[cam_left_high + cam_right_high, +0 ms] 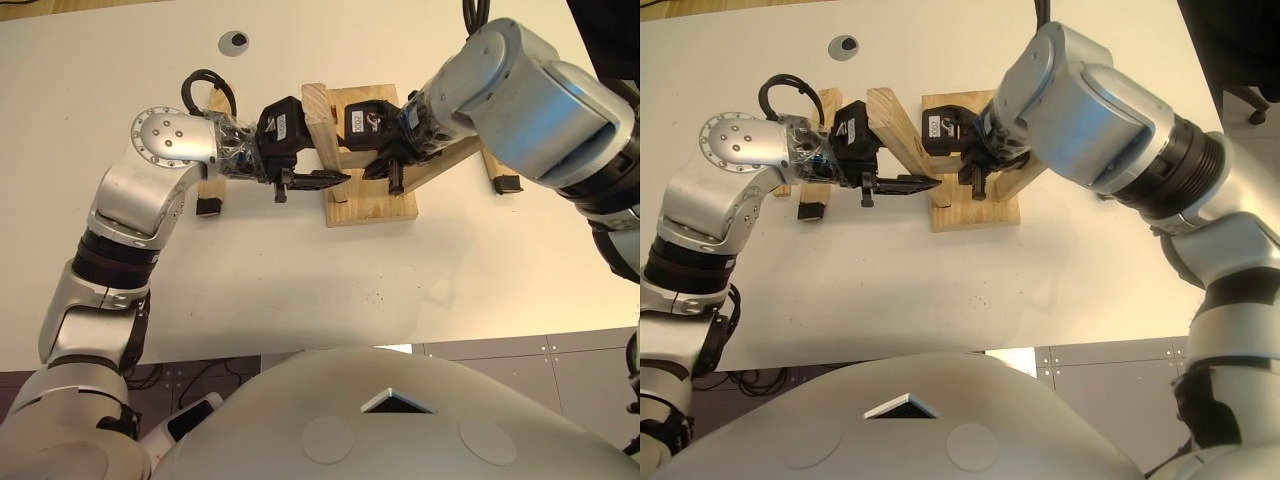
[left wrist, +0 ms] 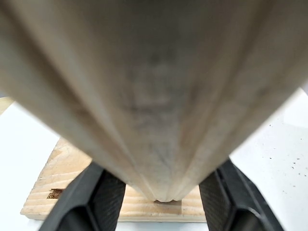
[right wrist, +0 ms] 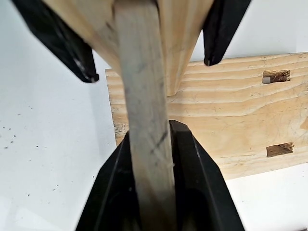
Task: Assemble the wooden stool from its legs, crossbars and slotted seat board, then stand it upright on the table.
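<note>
The flat pale wooden seat board with slots point(image 1: 375, 205) lies on the far half of the white table point(image 1: 300, 290). Its near edge is well apart from the table's near edge, and a broad stretch of white surface lies between them. A thick pale wooden leg point(image 1: 325, 125) stands tilted on the board, and its lower end touches the board just beside the left edge, near a small slot point(image 2: 55, 193). The left gripper point(image 1: 325, 180) comes in from the left side, and its black fingers point(image 2: 96, 197) are closed on this leg, one at each side. The right gripper point(image 3: 151, 130) is over the middle of the board. Its fingers point(image 3: 192, 163) are pressed tight on a narrower wooden bar point(image 3: 144, 91), which runs sideways from the leg over the board; I cannot tell if the two are joined. The two grippers are near each other, with only a small gap between them. A spare wooden leg with a black foot cap point(image 1: 208, 207) lies on the table left of the board, partly under the left arm. A second capped leg point(image 1: 505, 183) lies to the right of the board, beside the right arm. A round dark hole point(image 1: 234, 42) sits in the table near its far edge.
</note>
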Action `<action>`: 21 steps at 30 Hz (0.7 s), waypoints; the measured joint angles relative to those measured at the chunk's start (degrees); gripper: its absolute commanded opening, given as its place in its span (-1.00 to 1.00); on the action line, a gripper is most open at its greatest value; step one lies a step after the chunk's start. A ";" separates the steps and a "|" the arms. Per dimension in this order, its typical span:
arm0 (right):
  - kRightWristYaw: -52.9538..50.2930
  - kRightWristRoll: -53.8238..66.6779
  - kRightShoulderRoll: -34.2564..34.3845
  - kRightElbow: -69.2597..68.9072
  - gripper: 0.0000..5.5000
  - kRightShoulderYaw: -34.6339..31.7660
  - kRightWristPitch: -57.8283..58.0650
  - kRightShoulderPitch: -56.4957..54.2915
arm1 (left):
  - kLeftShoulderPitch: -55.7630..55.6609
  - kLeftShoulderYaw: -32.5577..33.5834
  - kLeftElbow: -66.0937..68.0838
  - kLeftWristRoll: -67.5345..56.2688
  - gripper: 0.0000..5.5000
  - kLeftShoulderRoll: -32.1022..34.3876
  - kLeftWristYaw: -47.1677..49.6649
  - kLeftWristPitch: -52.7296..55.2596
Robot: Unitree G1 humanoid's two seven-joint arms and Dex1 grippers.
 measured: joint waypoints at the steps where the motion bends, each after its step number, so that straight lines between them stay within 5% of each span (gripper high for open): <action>1: 0.16 0.09 0.19 0.27 -0.83 -0.47 0.17 0.14 | -0.20 -0.07 0.28 -0.05 -0.27 0.00 -0.01 -0.06; 6: -0.95 -0.17 1.73 0.13 -0.81 -4.16 4.63 0.83 | -1.42 -0.99 4.31 -0.12 -0.27 -0.36 -1.04 -3.17; 12: -1.08 5.72 1.60 -2.14 -0.39 -14.90 7.01 2.88 | -1.32 -2.59 5.79 -0.12 -0.27 -0.74 -1.02 -8.58; 21: 2.04 6.26 -16.24 -3.43 0.05 -34.99 -2.91 -7.52 | 1.18 -1.57 -0.35 -1.17 -0.27 2.09 1.80 -3.58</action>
